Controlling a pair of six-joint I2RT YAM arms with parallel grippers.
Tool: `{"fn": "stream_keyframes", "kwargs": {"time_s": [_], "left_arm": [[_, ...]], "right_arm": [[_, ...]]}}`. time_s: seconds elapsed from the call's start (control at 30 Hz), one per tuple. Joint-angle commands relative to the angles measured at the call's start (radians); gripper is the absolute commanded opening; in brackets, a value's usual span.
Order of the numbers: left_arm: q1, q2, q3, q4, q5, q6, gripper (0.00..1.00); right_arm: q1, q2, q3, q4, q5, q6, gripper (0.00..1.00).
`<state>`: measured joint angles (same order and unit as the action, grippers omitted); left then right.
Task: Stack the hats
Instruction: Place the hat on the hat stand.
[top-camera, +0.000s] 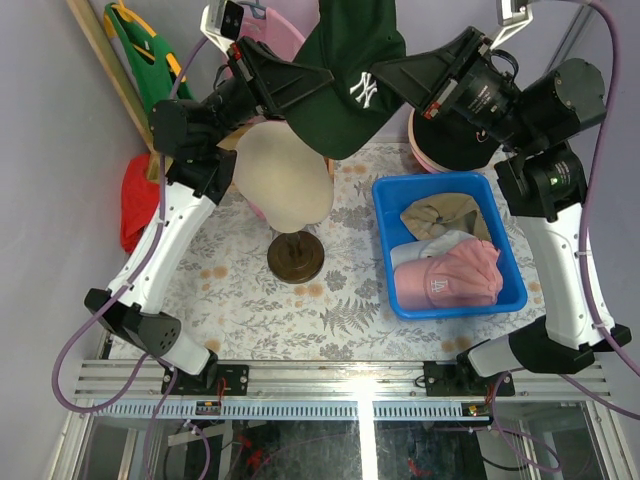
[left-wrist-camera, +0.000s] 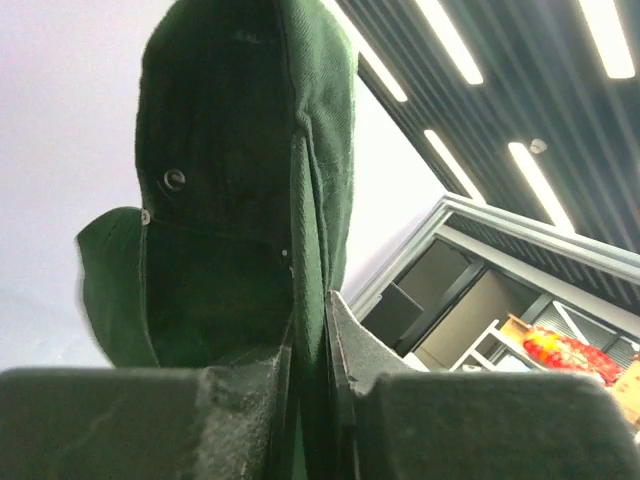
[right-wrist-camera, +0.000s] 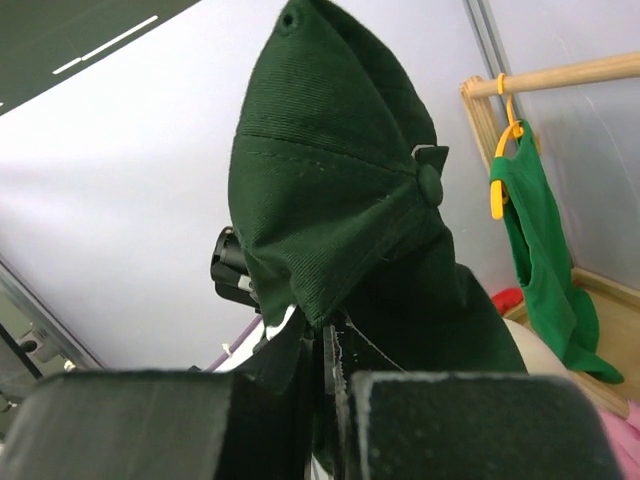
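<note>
**Green cap held up over dummy head, both grippers on it**

Green cap (top-camera: 345, 90) (left-wrist-camera: 250, 180) (right-wrist-camera: 340, 230): dark green, white NY logo on front. It hangs in the air above and a bit right of the dummy head (top-camera: 280, 180), not touching it. Crown is stretched btwn the two arms.

Left gripper (top-camera: 318, 80) (left-wrist-camera: 318, 330): on the cap's left side, above the head. Wrist view shows the jaws pinched tight on a fold of green fabric, w/ the cap's inside rising above the fingers (left-wrist-camera: 240, 400).

Right gripper (top-camera: 385, 72) (right-wrist-camera: 325, 345): on the cap's right side, up and right of the head. Jaws are clamped on the cloth. Top button and seams show above the pinch in the wrist view.

Other hats: in a blue bin (top-camera: 380, 230) on the table (top-camera: 250, 300), right of the head. Tan cap (top-camera: 440, 215) is at the far end, white cap (top-camera: 430, 248) in the middle, pink cap (top-camera: 450, 278) nearest the arm bases. The three overlap. A pink rim (top-camera: 425, 150) sits beyond the bin, mostly hidden by the right arm, so can't tell what kind.

Dummy head: cream, on a dark round stand (top-camera: 296, 257).

Green T-shirt (top-camera: 135, 40) (right-wrist-camera: 535, 250): on a hanger, far left of the head, by the wall.
</note>
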<state>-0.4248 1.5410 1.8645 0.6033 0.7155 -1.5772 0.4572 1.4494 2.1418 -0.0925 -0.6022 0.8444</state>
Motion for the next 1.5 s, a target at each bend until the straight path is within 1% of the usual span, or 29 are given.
{"fn": "stream_keyframes", "kwargs": {"time_s": [0.0, 0.03, 0.17, 0.23, 0.33, 0.4, 0.5, 0.6, 0.73, 0.9, 0.97, 1.03, 1.1, 1.2, 1.33, 1.47], "left_arm": [[-0.006, -0.049, -0.074, 0.121, -0.036, 0.015, 0.07], [-0.004, -0.061, -0.093, 0.115, -0.066, 0.034, 0.05], [-0.004, -0.107, -0.160, 0.043, -0.221, 0.110, 0.02], [-0.011, -0.128, -0.190, 0.016, -0.317, 0.142, 0.00], [-0.043, -0.164, -0.222, -0.058, -0.499, 0.231, 0.00], [-0.085, -0.187, -0.240, -0.084, -0.611, 0.309, 0.00], [-0.145, -0.188, -0.235, -0.092, -0.735, 0.393, 0.00], [-0.214, -0.179, -0.208, -0.105, -0.858, 0.515, 0.00], [-0.339, -0.165, -0.195, -0.058, -1.050, 0.676, 0.00], [-0.453, -0.141, -0.192, 0.049, -1.238, 0.843, 0.00], [-0.490, -0.128, -0.186, 0.087, -1.291, 0.904, 0.00], [-0.530, -0.110, -0.178, 0.131, -1.343, 0.974, 0.00], [-0.564, -0.096, -0.176, 0.183, -1.382, 1.038, 0.00], [-0.607, -0.068, -0.157, 0.261, -1.438, 1.132, 0.00], [-0.638, -0.025, -0.125, 0.332, -1.471, 1.192, 0.00], [-0.661, 0.007, -0.108, 0.395, -1.498, 1.236, 0.00]], "right_arm": [[0.012, 0.012, 0.039, -0.079, 0.041, -0.040, 0.04], [0.011, 0.021, 0.054, -0.107, 0.063, -0.048, 0.08], [0.010, 0.021, 0.098, -0.216, 0.161, -0.083, 0.30], [0.008, -0.013, 0.066, -0.229, 0.226, -0.091, 0.39], [-0.007, -0.059, 0.006, -0.227, 0.294, -0.073, 0.49], [-0.009, -0.073, -0.025, -0.220, 0.310, -0.049, 0.53], [-0.010, -0.087, -0.074, -0.180, 0.301, 0.009, 0.55], [-0.009, -0.108, -0.118, -0.148, 0.310, 0.061, 0.56], [-0.010, -0.167, -0.235, -0.018, 0.324, 0.155, 0.57], [-0.010, -0.211, -0.370, 0.126, 0.315, 0.313, 0.58], [-0.009, -0.239, -0.434, 0.179, 0.320, 0.380, 0.61], [-0.010, -0.285, -0.500, 0.217, 0.353, 0.432, 0.61], [-0.011, -0.335, -0.542, 0.214, 0.403, 0.437, 0.62], [-0.010, -0.385, -0.555, 0.178, 0.454, 0.442, 0.62], [-0.010, -0.413, -0.599, 0.211, 0.444, 0.532, 0.63], [-0.010, -0.419, -0.669, 0.263, 0.396, 0.654, 0.63]]}}
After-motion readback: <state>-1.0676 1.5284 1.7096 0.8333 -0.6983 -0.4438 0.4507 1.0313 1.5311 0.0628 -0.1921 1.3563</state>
